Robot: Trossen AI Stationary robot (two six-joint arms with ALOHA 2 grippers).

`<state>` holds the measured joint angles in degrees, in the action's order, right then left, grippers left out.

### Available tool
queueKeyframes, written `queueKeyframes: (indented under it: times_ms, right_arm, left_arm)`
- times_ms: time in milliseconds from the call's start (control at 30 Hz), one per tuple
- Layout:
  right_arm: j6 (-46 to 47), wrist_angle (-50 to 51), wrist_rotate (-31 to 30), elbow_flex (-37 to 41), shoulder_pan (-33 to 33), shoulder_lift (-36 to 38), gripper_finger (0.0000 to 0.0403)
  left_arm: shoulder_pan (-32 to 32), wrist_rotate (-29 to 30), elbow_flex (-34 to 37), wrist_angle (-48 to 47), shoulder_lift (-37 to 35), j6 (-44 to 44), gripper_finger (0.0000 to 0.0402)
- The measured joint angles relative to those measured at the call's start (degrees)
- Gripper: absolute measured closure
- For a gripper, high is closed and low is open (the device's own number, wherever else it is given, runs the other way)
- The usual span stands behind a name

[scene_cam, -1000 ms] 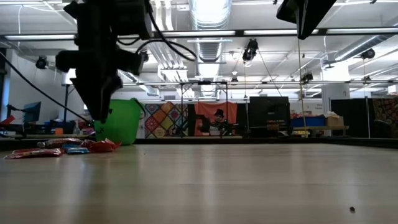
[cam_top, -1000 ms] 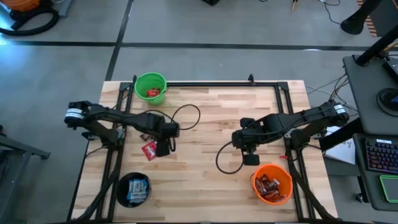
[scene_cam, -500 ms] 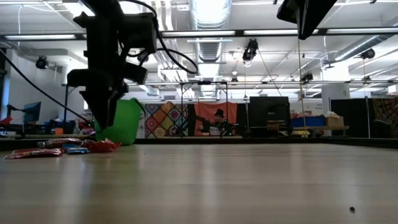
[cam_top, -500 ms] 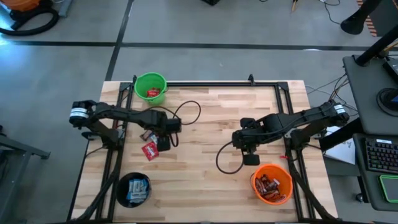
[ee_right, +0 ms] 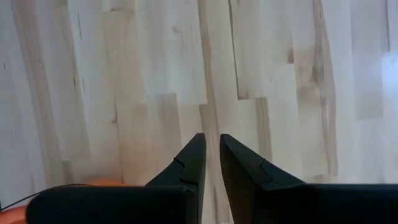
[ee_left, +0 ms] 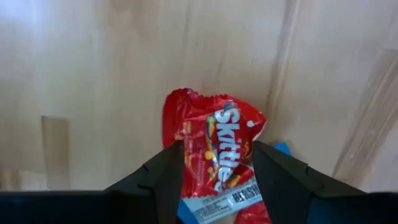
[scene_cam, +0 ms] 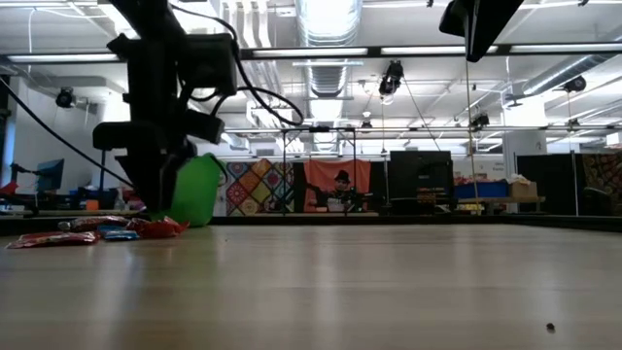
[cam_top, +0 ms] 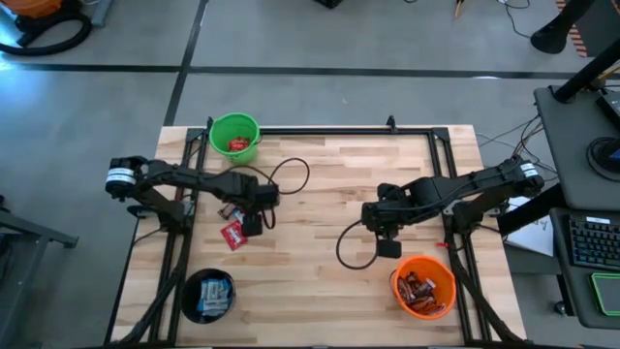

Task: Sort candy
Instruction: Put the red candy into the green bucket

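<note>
The high camera hangs above the wooden table [cam_top: 320, 208] and looks straight down, far enough off to take in the whole top and the floor around it. The low camera sits at the table's surface [scene_cam: 340, 282], facing level across it into the room beyond. Both share the green bucket [cam_top: 234, 136] [scene_cam: 194, 190] at the table's far edge. The left wrist camera looks close down on a red candy packet [ee_left: 214, 149] lying on the table. The right wrist camera faces bare table planks [ee_right: 155, 81], also close.
</note>
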<state>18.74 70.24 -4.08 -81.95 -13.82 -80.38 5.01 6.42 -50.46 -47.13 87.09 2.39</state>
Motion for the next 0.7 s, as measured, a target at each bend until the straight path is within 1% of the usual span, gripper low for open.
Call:
queueKeyframes:
  times_ms: [233, 333, 500, 700]
  right_arm:
    - [0.9, 0.0, 0.0, 0.0, 0.0, 0.0, 0.0364]
    - [1.1, 0.0, 0.0, 0.0, 0.0, 0.0, 0.0364]
    - [2.3, 0.0, 0.0, 0.0, 0.0, 0.0, 0.0364]
    - [2.3, 0.0, 0.0, 0.0, 0.0, 0.0, 0.0364]
  left_arm:
    - [1.6, -1.9, 3.8, 5.1, 0.0, -0.5, 0.0231]
    - [3.0, -2.4, 6.3, 9.0, 0.0, -0.7, 0.0231]
    - [5.6, -5.1, 10.4, 15.0, -0.4, -0.3, 0.0231]
    - [6.9, -5.9, 12.6, 18.8, -0.5, 0.1, 0.0231]
